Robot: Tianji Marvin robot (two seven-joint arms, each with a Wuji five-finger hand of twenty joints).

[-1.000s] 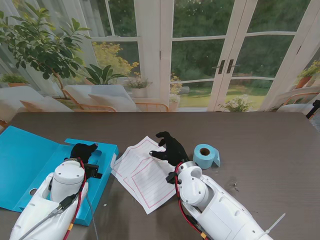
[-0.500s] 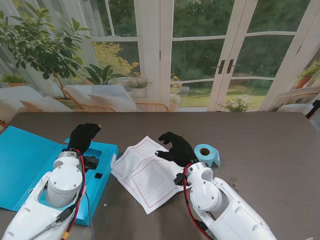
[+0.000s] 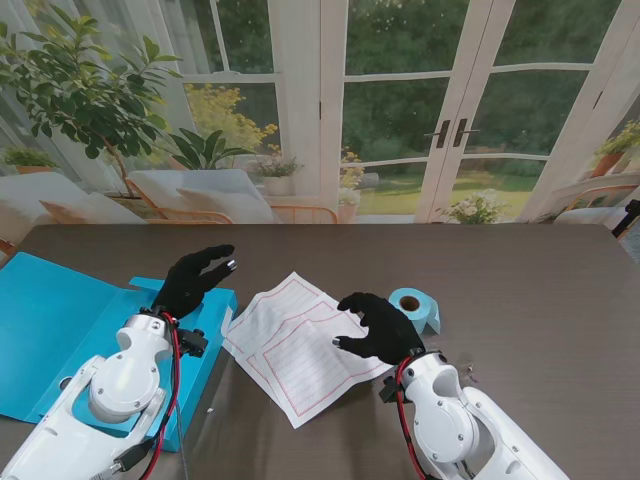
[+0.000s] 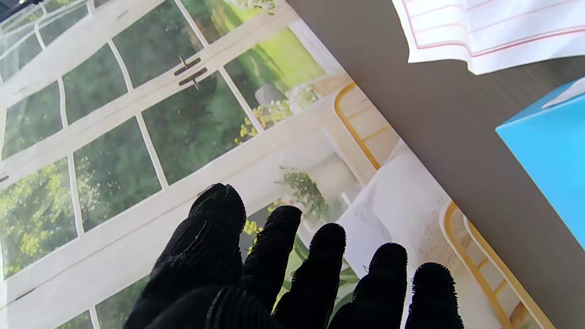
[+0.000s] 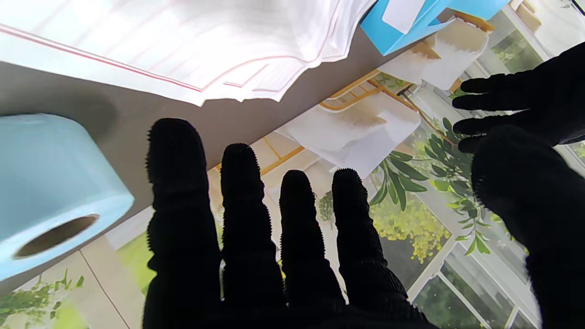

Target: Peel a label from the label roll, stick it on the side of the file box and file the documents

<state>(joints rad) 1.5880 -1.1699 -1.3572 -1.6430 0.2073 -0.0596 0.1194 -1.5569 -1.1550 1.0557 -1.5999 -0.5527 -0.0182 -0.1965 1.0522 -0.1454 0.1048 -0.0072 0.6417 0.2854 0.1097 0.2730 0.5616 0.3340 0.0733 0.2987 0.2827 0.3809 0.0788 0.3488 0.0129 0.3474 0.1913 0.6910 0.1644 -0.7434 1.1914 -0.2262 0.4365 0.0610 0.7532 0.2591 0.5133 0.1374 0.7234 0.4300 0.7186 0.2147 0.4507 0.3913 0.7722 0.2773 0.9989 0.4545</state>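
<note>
Now both hands are hovering empty. The left hand (image 3: 193,279) is hanging over the far edge of the blue box (image 3: 60,320), fingers (image 4: 283,246) spread apart. The right hand (image 3: 383,326) is floating over the near right corner of the papers (image 3: 290,345), fingers (image 5: 247,210) splayed. The papers are lying on the counter (image 3: 520,280) between the box and the roll (image 3: 410,309), which is sitting just right of the right hand.
</note>
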